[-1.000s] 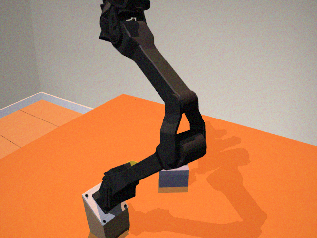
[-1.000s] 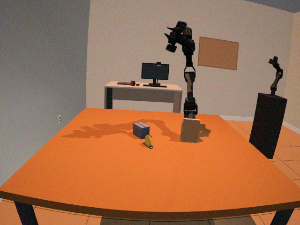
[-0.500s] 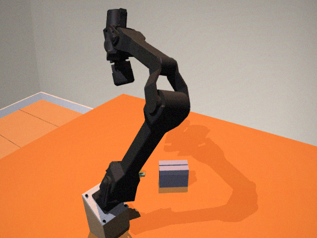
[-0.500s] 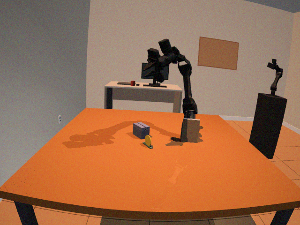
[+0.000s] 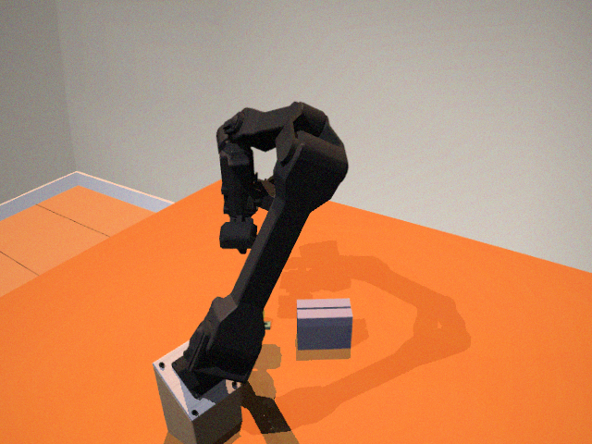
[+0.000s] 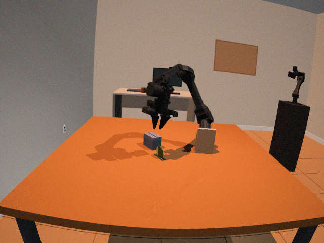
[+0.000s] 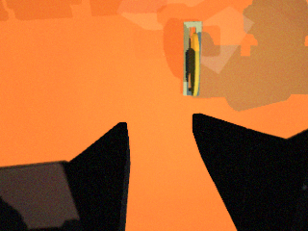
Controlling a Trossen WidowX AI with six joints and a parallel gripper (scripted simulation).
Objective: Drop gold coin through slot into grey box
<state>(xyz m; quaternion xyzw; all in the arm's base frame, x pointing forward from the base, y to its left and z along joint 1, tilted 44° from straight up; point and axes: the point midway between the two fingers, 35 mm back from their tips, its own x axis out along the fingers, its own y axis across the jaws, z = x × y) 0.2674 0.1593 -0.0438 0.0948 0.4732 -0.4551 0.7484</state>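
Observation:
The gold coin [image 6: 159, 151] [image 7: 196, 72] stands on edge in the dark-green holder [image 6: 162, 158] [image 7: 192, 24]. In the top view the arm hides nearly all of the coin, and only an end of the holder [image 5: 267, 326] shows. The closed grey box [image 5: 324, 333] [image 6: 152, 141] stands beside them, its narrow slot [image 5: 324, 307] running along the lid. My gripper [image 6: 157, 128] [image 7: 160, 126] points down, partly open and empty, well above the table. In the wrist view the coin lies beyond the fingertips, nearly in line with the right one. The fingertips cannot be made out in the top view.
The orange table [image 5: 477, 382] [image 6: 157, 196] carries the arm's base block [image 5: 205, 420] [image 6: 205, 141], to the right of the box in the exterior view. The arm's shadow falls around the box and holder. A desk and a dark pedestal [image 6: 287, 135] stand away from the table.

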